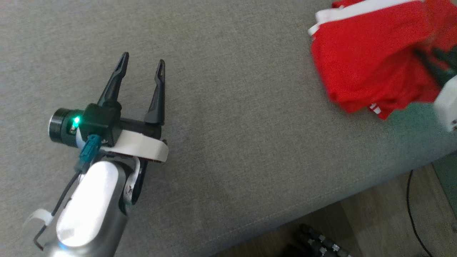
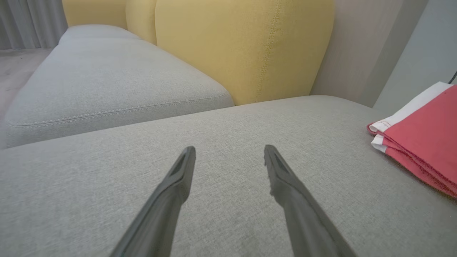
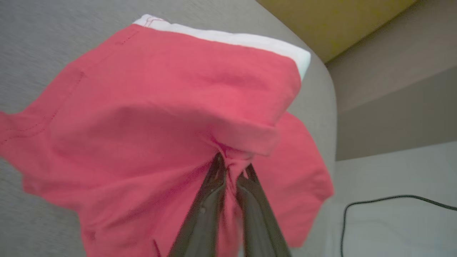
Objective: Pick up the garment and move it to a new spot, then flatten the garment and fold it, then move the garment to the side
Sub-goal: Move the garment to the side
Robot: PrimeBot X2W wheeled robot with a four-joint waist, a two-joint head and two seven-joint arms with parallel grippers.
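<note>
On the right end of the grey sofa seat, the red garment sits bunched, a fold pinched between the nearly closed fingers of the right gripper. It is perhaps partly lifted, but blur obscures this. Well apart, the left gripper hovers spread wide, holding nothing.

My head cam looks steeply down on the grey sofa seat, left gripper at lower left. Left wrist cam sits low over that seat, facing the yellow backrest. Right wrist cam is right up against the red garment. All three views share the seat and garment.
</note>
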